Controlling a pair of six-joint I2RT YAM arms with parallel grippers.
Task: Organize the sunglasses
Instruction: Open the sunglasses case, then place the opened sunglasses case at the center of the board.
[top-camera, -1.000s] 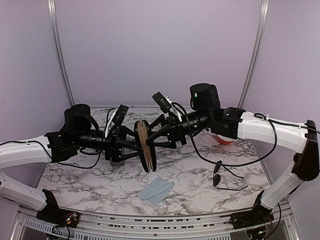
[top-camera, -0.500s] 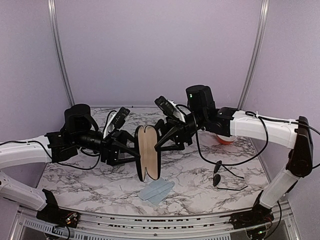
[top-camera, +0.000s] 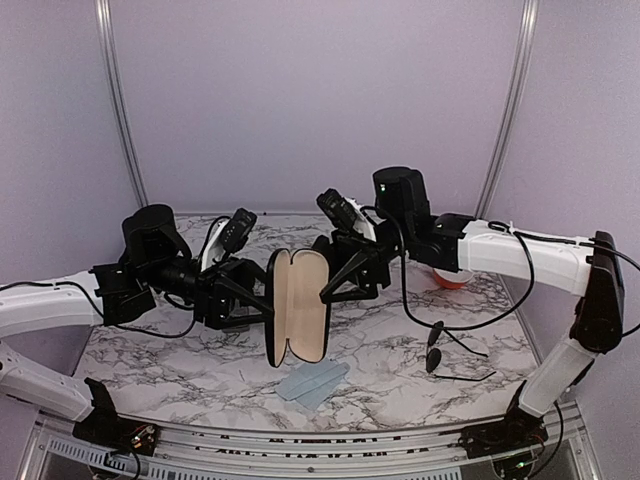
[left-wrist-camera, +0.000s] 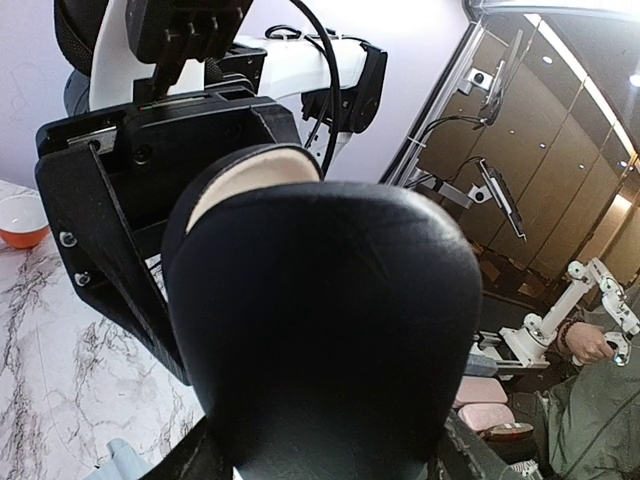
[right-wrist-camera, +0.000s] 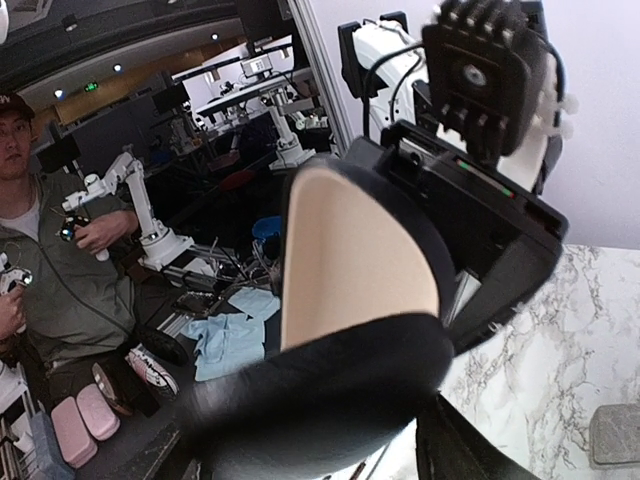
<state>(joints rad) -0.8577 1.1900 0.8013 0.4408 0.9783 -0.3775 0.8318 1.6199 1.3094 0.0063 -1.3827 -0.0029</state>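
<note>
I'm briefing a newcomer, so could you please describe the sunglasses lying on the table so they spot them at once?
Start at the marble table and look to its near right part, in front of the orange bowl. The sunglasses lie right of the blue-grey cloth: the only black wire frame, with dark oval lenses and long arms.

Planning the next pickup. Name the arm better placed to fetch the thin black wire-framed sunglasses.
Right. The sunglasses lie at the right of the marble table, near the right arm's base; the left gripper sits at the left side of the glossy black oval case both grippers hold open. The right gripper must release first.
</note>
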